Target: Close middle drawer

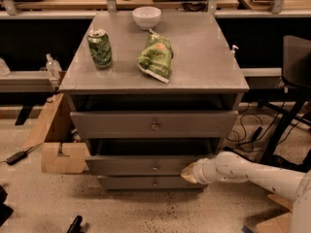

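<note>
Our gripper [188, 173], at the end of a white arm [252, 173] reaching in from the cabinet's right, touches the right end of the middle drawer [141, 165] front; it is shut. That drawer, second of three in the grey cabinet [209, 57], juts well beyond the bottom drawer [141, 182], with a dark gap above it. We judge the closing push to be in hand and only just begun. The next move calls for a straight, steady shove toward the cabinet's back until the front sits flush.
</note>
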You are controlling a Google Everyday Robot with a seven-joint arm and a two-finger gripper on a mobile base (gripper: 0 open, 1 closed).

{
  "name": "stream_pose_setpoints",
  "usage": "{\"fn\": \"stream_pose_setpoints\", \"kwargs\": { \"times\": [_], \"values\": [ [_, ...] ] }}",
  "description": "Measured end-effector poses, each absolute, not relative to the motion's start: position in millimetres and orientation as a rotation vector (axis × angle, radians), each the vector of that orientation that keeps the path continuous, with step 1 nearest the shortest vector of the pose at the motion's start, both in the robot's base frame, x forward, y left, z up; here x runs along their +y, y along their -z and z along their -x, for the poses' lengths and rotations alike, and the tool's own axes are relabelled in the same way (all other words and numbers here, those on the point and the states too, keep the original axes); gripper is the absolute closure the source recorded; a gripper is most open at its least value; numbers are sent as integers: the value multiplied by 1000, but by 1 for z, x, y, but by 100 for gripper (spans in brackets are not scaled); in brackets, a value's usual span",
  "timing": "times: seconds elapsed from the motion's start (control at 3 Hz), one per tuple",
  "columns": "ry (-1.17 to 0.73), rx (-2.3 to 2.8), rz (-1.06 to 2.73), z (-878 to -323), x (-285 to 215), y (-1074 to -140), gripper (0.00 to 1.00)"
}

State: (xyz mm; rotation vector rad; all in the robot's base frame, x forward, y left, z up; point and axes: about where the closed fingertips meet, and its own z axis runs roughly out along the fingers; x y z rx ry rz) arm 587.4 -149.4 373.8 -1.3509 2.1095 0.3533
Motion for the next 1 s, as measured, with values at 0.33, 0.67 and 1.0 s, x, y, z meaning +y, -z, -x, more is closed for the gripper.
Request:
{"fn": "stream_pose_setpoints", "kwargs": {
  "times": [0.33, 0.67, 1.0],
  "values": [
    [-340, 2113, 1351, -615, -152, -375, 100],
    [-325, 2119, 1351, -642, -155, -376, 100],
    [-325, 2119, 1351, -637, -158, -376, 100]
  ]
}}
